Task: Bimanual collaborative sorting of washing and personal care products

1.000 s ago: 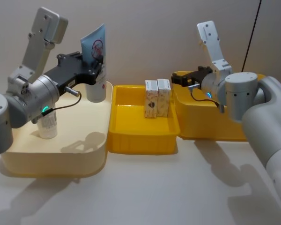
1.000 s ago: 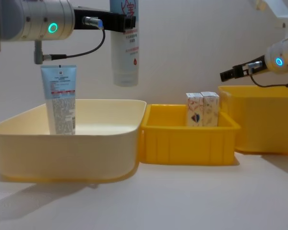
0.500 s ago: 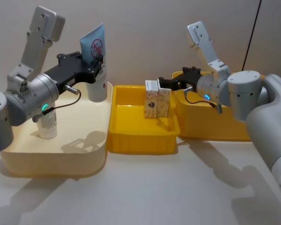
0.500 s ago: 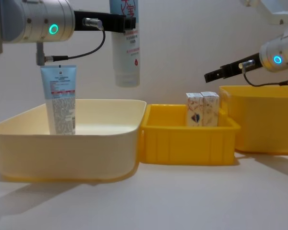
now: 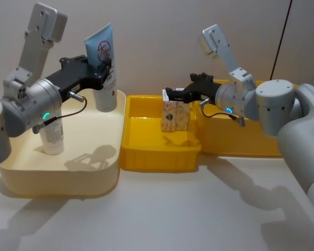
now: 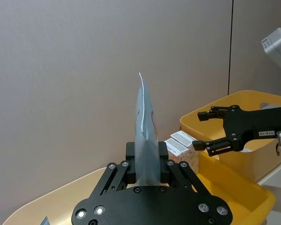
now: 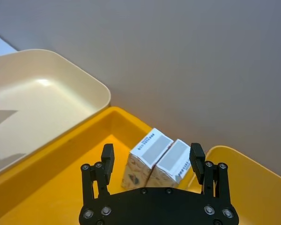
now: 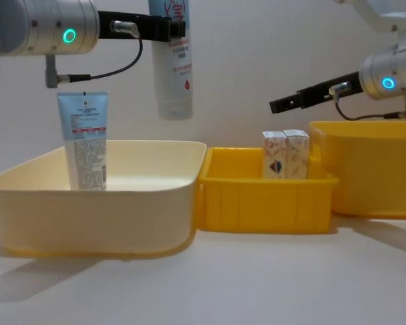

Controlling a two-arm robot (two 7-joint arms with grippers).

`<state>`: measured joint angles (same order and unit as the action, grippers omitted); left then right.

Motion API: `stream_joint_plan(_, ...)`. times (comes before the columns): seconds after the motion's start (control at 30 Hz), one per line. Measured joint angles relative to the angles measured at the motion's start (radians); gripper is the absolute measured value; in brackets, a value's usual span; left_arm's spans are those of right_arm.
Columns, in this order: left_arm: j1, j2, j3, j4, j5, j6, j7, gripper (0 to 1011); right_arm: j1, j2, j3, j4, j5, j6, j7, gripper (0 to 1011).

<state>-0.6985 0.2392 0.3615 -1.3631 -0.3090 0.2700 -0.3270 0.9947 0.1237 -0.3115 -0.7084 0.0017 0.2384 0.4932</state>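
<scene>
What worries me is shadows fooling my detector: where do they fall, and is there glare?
Head view: the left gripper and its held tube cast a dark shadow on the cream bin floor; the arm behind the right gripper shadows the table. Right wrist view: pale sheen on that bin's floor.

Your right gripper has its fingers spread wide, well apart from the two white cartons beyond them. These stand upright, touching side by side, in the yellow bin. A cream bin adjoins that bin on one side and a second yellow bin on the other.
</scene>
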Motion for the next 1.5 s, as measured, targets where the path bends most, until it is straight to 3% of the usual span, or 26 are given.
stream_joint_plan(0.43,-0.021,-0.003,0.009,0.031,-0.008,0.010,-0.004,267,-0.008,0.034,-0.024,-0.047,0.044,-0.023,0.171,1001)
stream_joint_plan(0.83,-0.012,0.005,0.002,0.018,-0.009,0.029,0.009,267,0.007,0.054,-0.045,-0.066,0.106,-0.018,0.372,1001)
stream_joint_plan(1.23,0.001,0.010,-0.007,-0.001,-0.005,0.043,0.016,267,0.074,0.032,-0.078,0.023,0.161,-0.021,0.566,1001)
stream_joint_plan(1.5,0.005,0.011,-0.008,-0.008,-0.001,0.046,0.017,267,0.109,-0.003,-0.087,0.096,0.180,-0.045,0.602,1001)
